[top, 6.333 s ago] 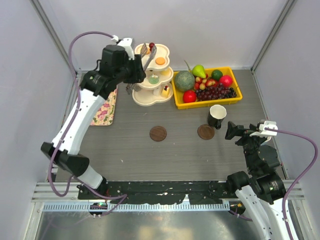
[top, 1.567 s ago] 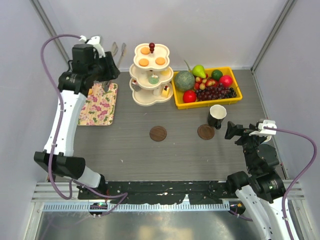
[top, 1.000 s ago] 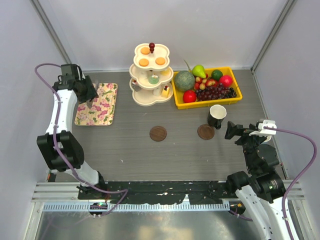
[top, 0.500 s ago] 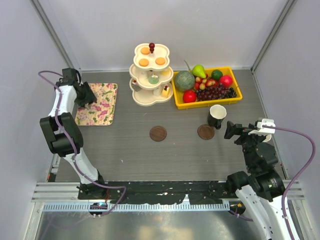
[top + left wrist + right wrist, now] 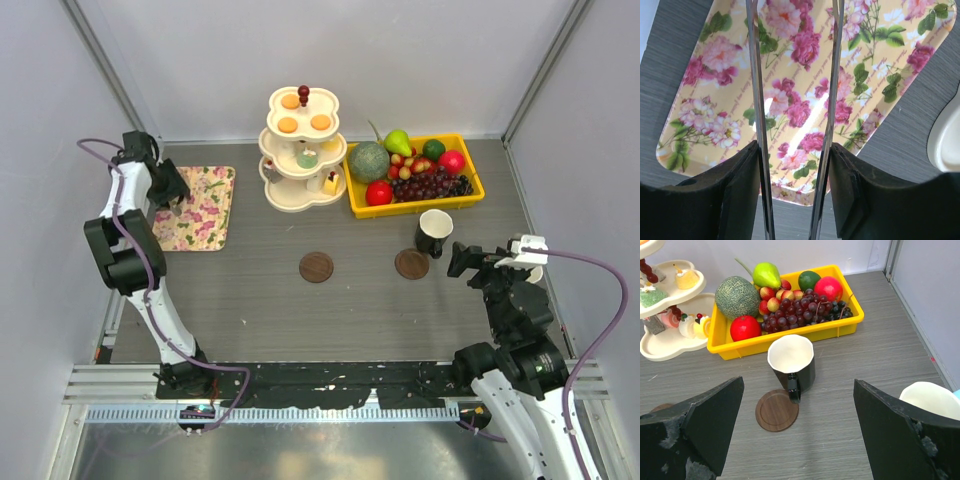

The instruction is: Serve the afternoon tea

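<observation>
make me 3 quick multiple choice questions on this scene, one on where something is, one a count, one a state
1. Where does the black mug stand?
A. on the table beside a coaster
B. on top of a coaster
C. inside the yellow tray

2. How many round coasters lie on the table?
A. one
B. two
C. four

3. What state is the right gripper in?
A. shut on the black mug
B. shut on a coaster
C. open, holding nothing

Answers:
1 A: the mug's base sits on bare table just behind the coaster.
2 B: one lies by the mug, and a second lies apart near the table's middle.
3 C: the right wrist view shows its fingers spread wide, touching nothing.
</observation>
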Robot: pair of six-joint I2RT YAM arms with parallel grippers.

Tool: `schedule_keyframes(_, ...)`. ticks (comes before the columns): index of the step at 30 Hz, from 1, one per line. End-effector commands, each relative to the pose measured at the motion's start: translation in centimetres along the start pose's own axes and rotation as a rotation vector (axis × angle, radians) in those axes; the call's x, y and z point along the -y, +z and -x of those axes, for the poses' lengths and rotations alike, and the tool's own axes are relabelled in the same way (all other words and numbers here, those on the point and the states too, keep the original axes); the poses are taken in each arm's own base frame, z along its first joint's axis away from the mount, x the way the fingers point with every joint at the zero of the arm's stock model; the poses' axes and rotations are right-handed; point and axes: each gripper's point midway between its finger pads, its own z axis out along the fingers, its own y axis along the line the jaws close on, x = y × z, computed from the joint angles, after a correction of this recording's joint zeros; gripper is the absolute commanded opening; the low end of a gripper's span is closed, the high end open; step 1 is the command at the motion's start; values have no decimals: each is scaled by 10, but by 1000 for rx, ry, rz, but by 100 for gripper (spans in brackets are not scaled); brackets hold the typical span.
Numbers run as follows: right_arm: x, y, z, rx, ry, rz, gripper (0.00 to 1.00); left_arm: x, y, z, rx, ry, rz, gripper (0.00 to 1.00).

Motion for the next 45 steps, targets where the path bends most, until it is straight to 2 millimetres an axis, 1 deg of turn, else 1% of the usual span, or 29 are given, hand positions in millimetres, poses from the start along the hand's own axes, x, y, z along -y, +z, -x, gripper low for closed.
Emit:
schedule_keyframes(1,-1,3,8,20,-3,-6,98,9,-3,24,47,-12,-31,57)
schedule_keyframes(4,0,4,7,19,-4,-9,98,9,2,26,36,-19,-36,56)
schedule_keyframes(8,0,4,7,15,-5,-10,98,11,5,21,14,-19,-46,51)
schedule_keyframes(13,-1,4,7,16,-5,-5,98,17,-10,20,25,-11,-79,40)
schedule_keyframes(16,-1,3,9,24,0,-2,98,22,-24,22,47,-3,-103,37)
schedule_keyframes(22,-2,1,11,35,4,4,98,35,-63,27,107,6,-163,35)
schedule_keyframes(27,-3,-1,13,46,12,14,98,55,-98,30,173,18,-235,34)
schedule_keyframes(28,-2,-1,14,48,14,11,98,62,-110,30,192,27,-261,34)
schedule_keyframes(30,-3,-2,15,52,14,15,98,73,-123,28,212,36,-293,34)
schedule_keyframes(36,-3,-4,16,60,20,21,98,117,-171,22,289,107,-397,34)
schedule_keyframes(41,-2,-5,17,68,23,18,98,159,-217,16,365,179,-491,34)
schedule_keyframes(44,-2,-5,18,71,24,15,98,179,-243,13,416,208,-542,34)
schedule_keyframes(45,-1,-5,18,72,23,15,98,181,-251,15,431,207,-554,34)
